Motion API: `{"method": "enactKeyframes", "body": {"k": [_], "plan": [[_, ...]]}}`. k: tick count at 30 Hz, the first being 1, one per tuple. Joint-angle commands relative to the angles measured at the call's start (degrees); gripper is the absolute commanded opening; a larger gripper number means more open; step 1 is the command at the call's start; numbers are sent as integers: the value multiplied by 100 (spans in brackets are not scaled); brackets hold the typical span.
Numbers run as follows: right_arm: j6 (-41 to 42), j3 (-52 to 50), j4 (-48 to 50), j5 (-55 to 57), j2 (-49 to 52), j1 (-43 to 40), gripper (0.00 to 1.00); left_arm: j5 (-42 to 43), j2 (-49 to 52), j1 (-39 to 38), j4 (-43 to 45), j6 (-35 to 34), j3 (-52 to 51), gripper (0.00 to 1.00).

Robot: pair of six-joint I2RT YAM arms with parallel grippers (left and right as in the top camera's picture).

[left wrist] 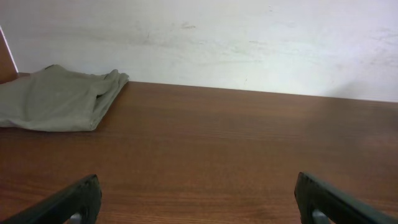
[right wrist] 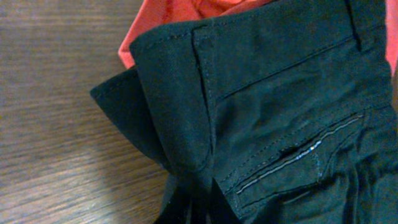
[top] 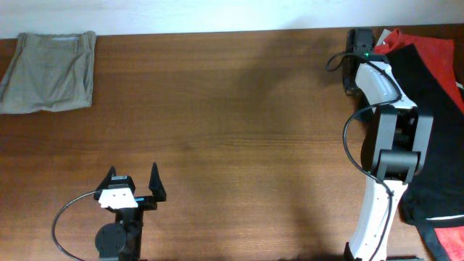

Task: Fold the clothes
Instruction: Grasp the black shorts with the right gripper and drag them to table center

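A pile of clothes lies at the table's right edge: black trousers [top: 437,116] over a red garment [top: 435,49]. In the right wrist view the black trousers [right wrist: 280,106] show a welt pocket and waistband, with the red garment [right wrist: 168,15] behind. My right gripper [top: 360,45] is at the pile's far left corner, and its fingers [right wrist: 202,202] are shut on a fold of the black trousers. A folded khaki garment [top: 49,71] lies at the far left, and it also shows in the left wrist view [left wrist: 59,98]. My left gripper [top: 134,183] is open and empty near the front edge [left wrist: 198,186].
The brown wooden table [top: 232,116] runs to a white wall [left wrist: 249,37] at the back. The right arm's white links and cable [top: 377,181] stretch along the pile's left side.
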Motion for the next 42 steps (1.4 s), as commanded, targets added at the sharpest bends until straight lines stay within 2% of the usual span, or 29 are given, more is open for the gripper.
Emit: {"method": "enactKeyframes", "body": {"k": [1, 5, 8, 10, 12, 13, 16, 19, 22, 25, 26, 27, 29, 31, 33, 35, 38, 40, 41, 42], "plan": [[308, 192, 42, 87, -111, -4, 4, 63, -17, 26, -20, 92, -24, 99], [822, 192, 22, 127, -796, 2, 4, 63, -17, 26, -20, 92, -22, 99], [817, 192, -39, 52, -1615, 297, 4, 63, -17, 26, -22, 92, -22, 99], [815, 192, -39, -627, -2168, 964, 4, 63, -17, 26, -20, 92, -22, 99], [817, 190, -105, -844, -2253, 1836, 4, 63, -17, 26, -22, 92, -22, 99], [848, 179, -168, -1469, -2203, 2446, 4, 63, -17, 26, -22, 92, -22, 99], [1670, 170, -166, -2551, -1904, 3571, 4, 63, -17, 26, -20, 92, -22, 99], [2535, 168, -101, -2743, -1296, 4754, 4, 63, -17, 26, -22, 92, -22, 99], [2769, 170, -24, -2855, -1169, 5622, 4, 63, -17, 26, -22, 92, -22, 99], [2852, 170, 122, -3220, -1169, 6033, 4, 63, -17, 26, -22, 92, -22, 99], [2852, 170, 116, -3215, -1169, 6061, 33, 63, -17, 26, -20, 92, -22, 99], [2846, 170, 109, -3211, -1172, 6039, 61, 63, -17, 26, -22, 92, -22, 99], [2828, 188, -11, -3025, -1290, 5727, 62, 63, -17, 26, -20, 92, -22, 99], [2830, 190, -566, -2868, -1823, 4848, 67, 63, -17, 26, -20, 92, -22, 99], [2828, 190, -1281, -2870, -2114, 3956, 79, 63, -17, 26, -20, 92, -22, 99], [2828, 188, -2243, -2870, -2127, 2844, 99, 63, -17, 26, -20, 92, -24, 99], [2796, 33, -3261, -2922, -2048, 1329, 99, 63, -17, 26, -20, 92, -24, 99], [2787, -315, -3598, -3580, -2044, 669, 97, 63, -17, 26, -20, 92, -22, 99], [2787, -608, -3587, -3866, -2044, 579, 76, 63, -17, 26, -20, 92, -24, 99], [2787, -863, -3499, -3886, -2044, 623, 60, 63, -17, 26, -20, 92, -22, 99]]}}
